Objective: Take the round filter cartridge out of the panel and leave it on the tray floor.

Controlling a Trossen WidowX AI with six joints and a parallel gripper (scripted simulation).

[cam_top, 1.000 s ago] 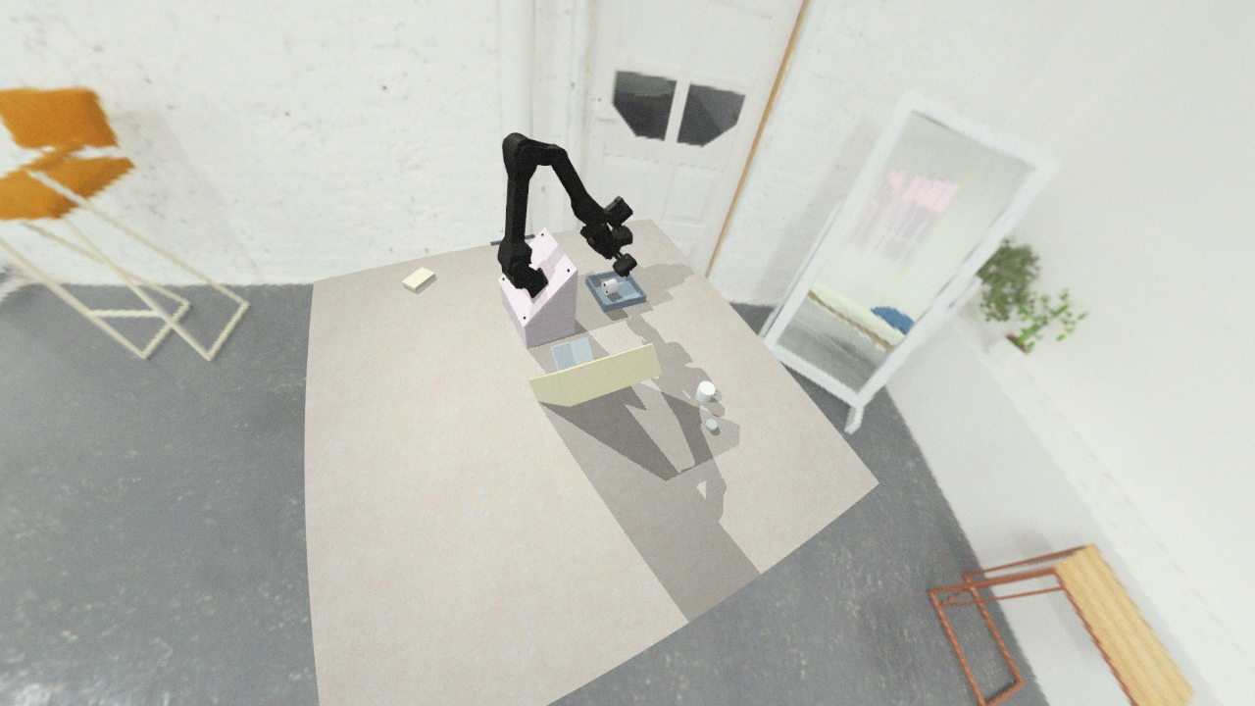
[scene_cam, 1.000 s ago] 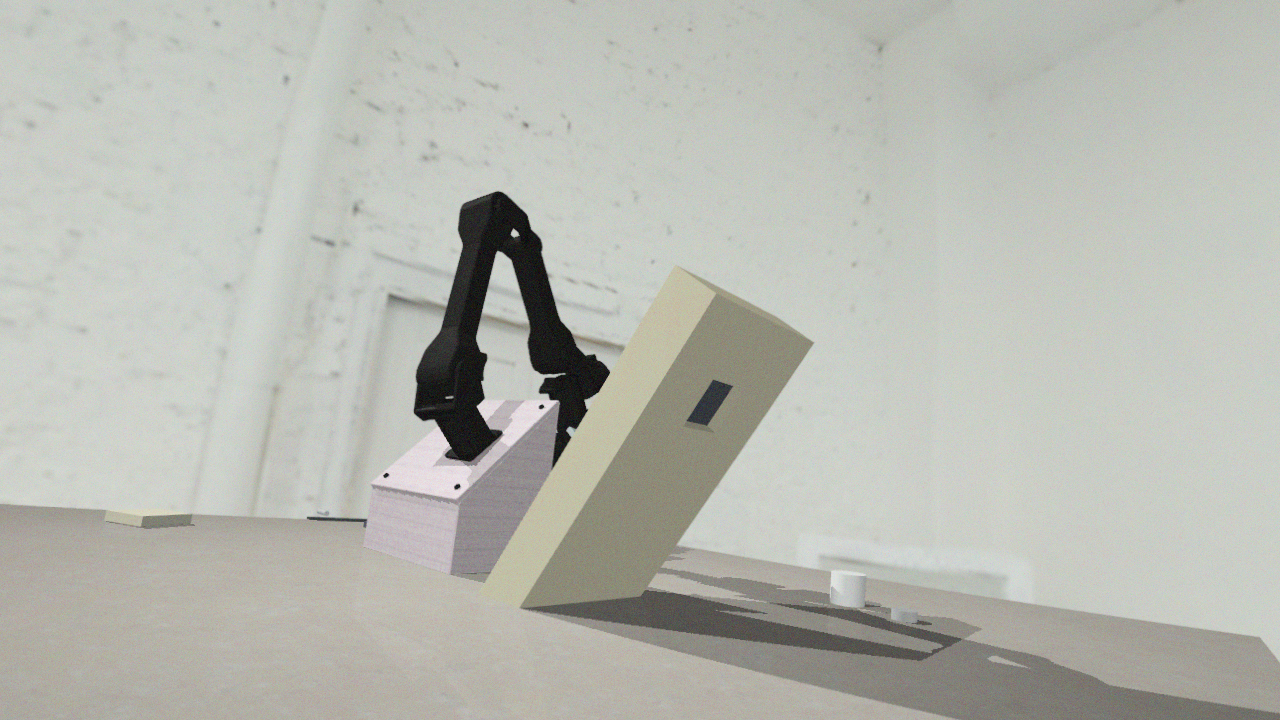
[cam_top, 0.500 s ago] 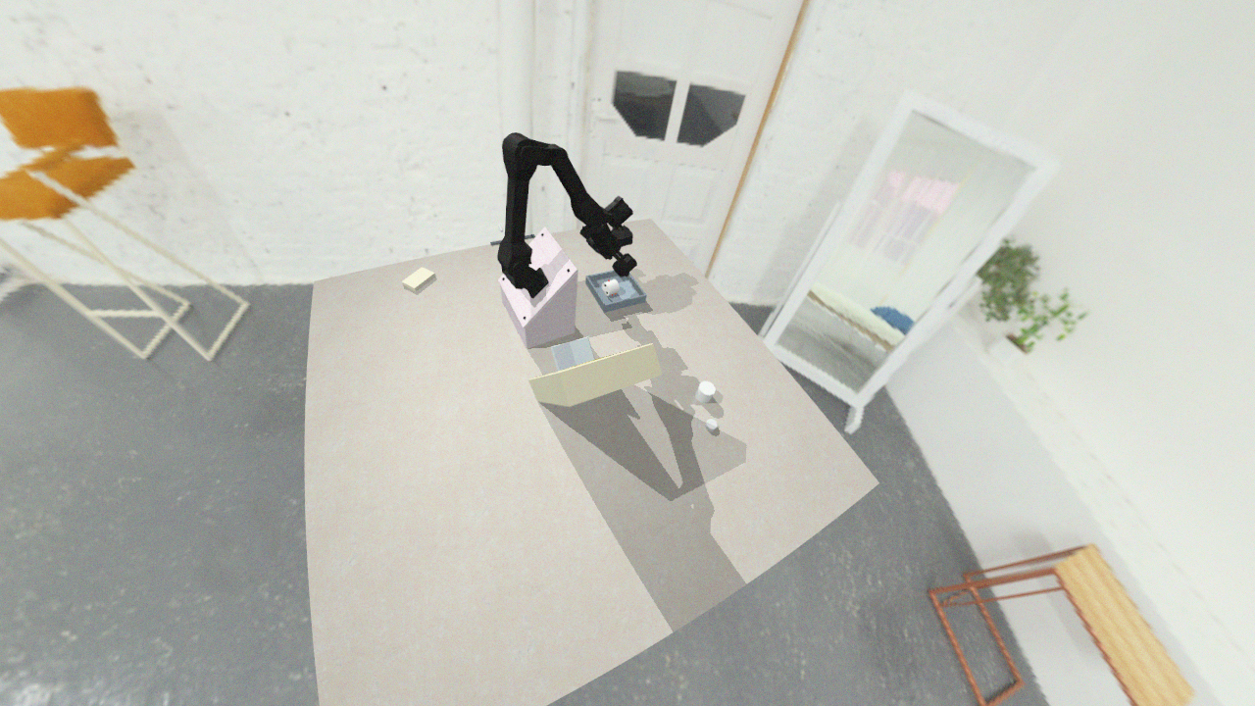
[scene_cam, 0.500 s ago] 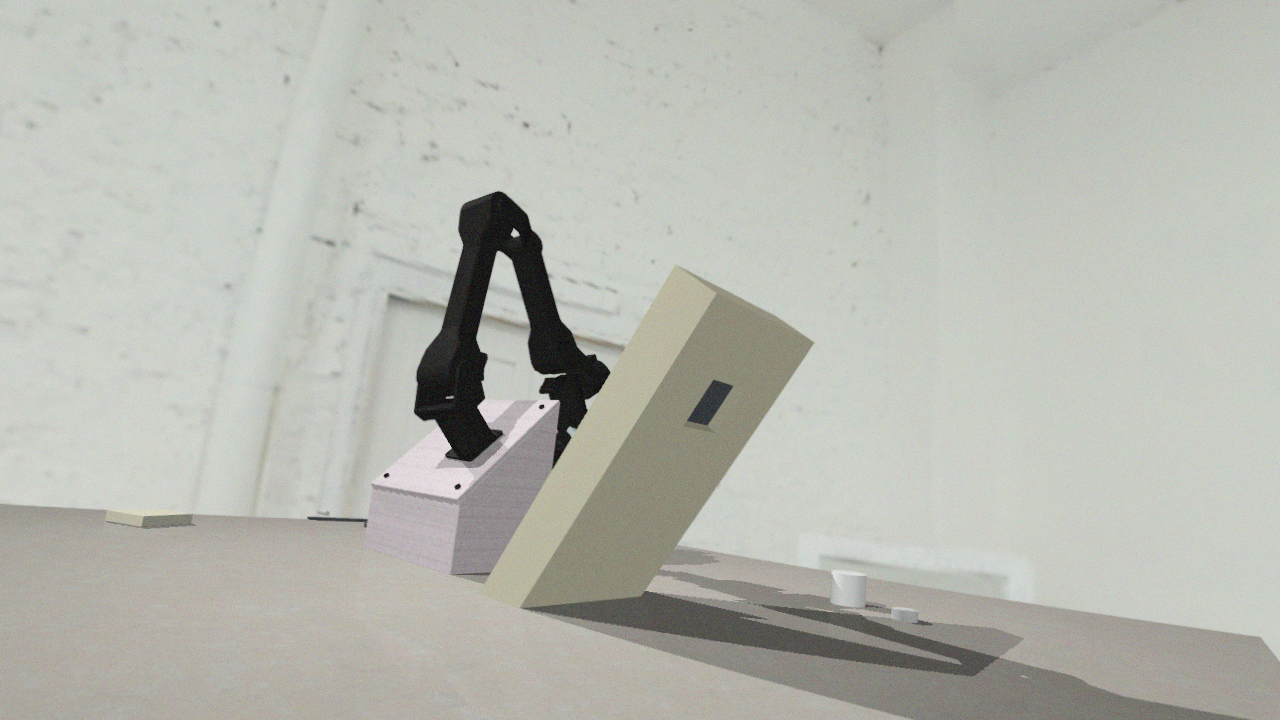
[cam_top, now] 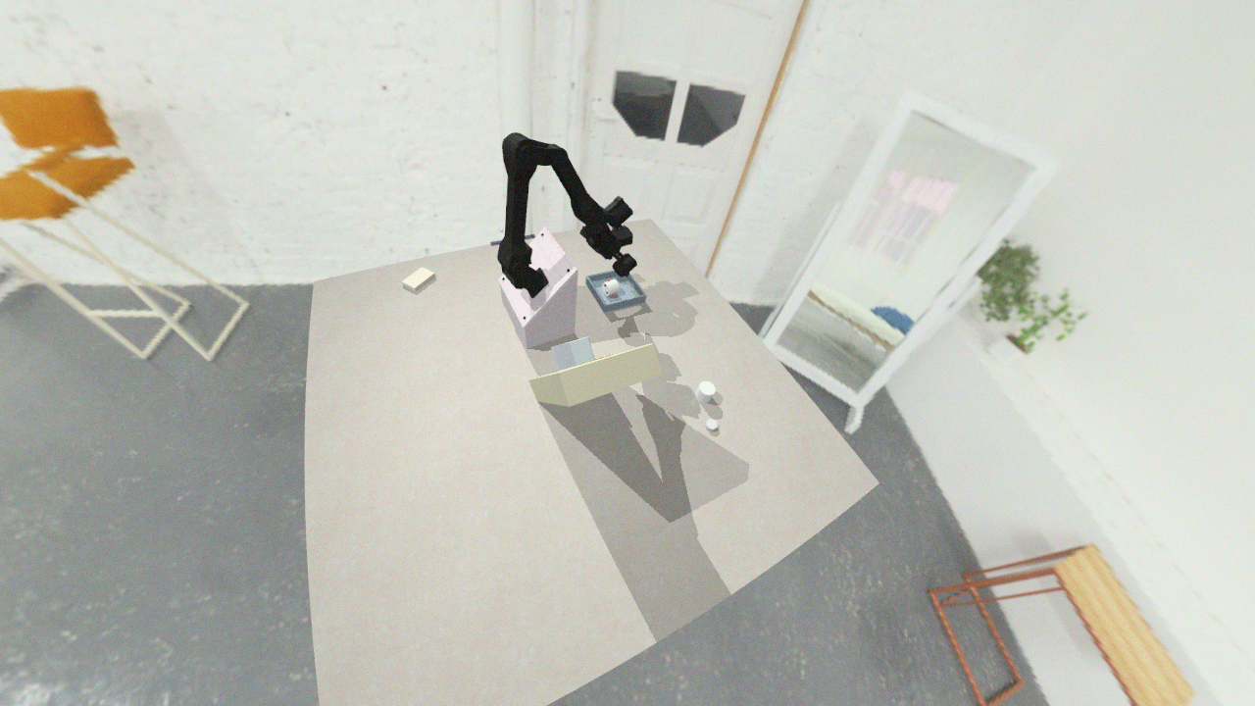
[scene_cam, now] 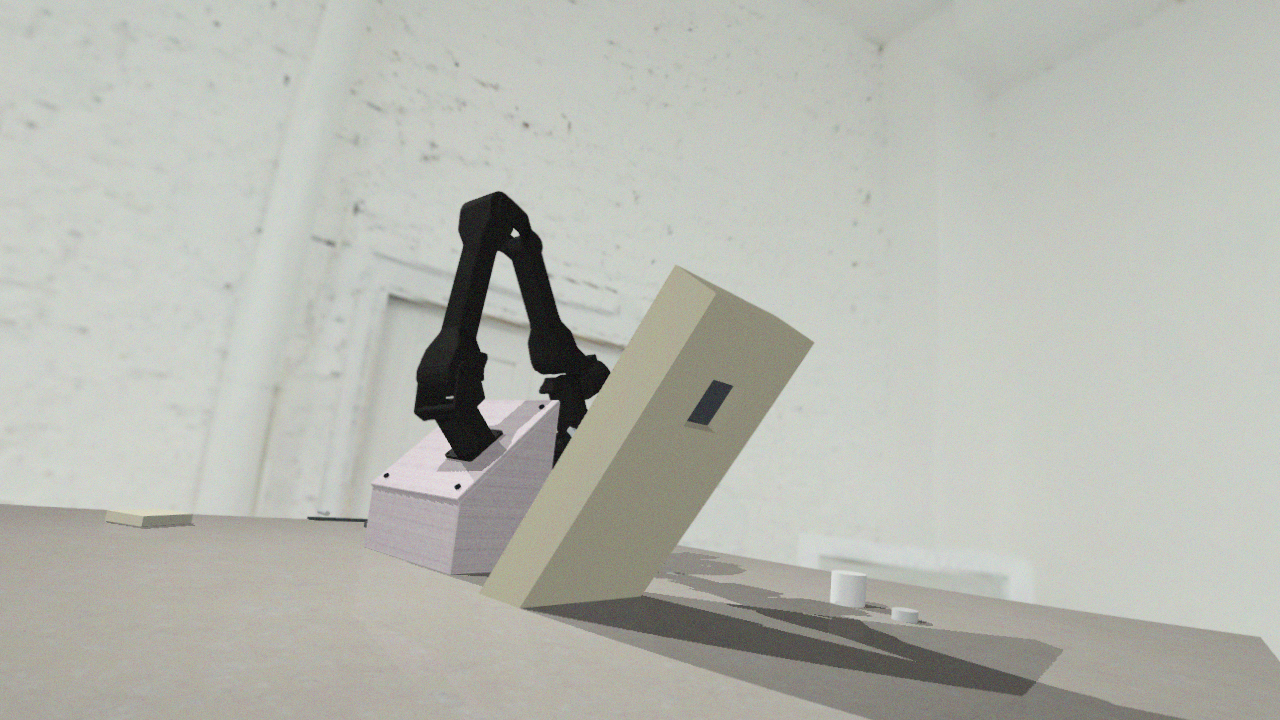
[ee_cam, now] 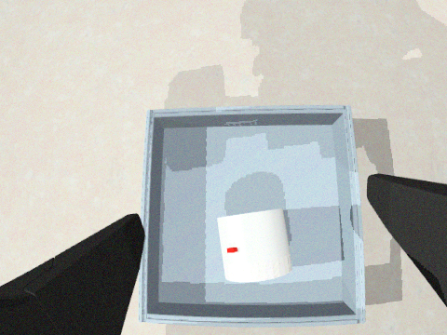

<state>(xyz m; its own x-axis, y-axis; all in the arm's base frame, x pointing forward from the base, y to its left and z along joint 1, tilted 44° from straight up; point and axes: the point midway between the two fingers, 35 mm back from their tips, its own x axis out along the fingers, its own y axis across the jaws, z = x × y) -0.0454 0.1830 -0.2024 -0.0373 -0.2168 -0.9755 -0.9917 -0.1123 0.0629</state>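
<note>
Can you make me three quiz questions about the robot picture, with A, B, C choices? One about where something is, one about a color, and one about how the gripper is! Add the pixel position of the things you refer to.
1. Where is the white filter cartridge?
A) On the floor of the tray
B) On top of the wedge-shaped base
C) Between the gripper's fingers

2. What color is the small mark on the cartridge?
A) Green
B) Red
C) Yellow

3. How is the gripper?
A) Shut tight
B) Shut on the tray
C) Open

Answers:
1. A: the cartridge (cam_top: 610, 287) (ee_cam: 255, 246) lies inside the blue tray (cam_top: 624, 307) (ee_cam: 144, 209).
2. B: the wrist view shows a red mark (ee_cam: 232, 249) on its side.
3. C: the gripper (cam_top: 625, 269) (ee_cam: 255, 207) has its fingers wide apart, with nothing between them.
</note>
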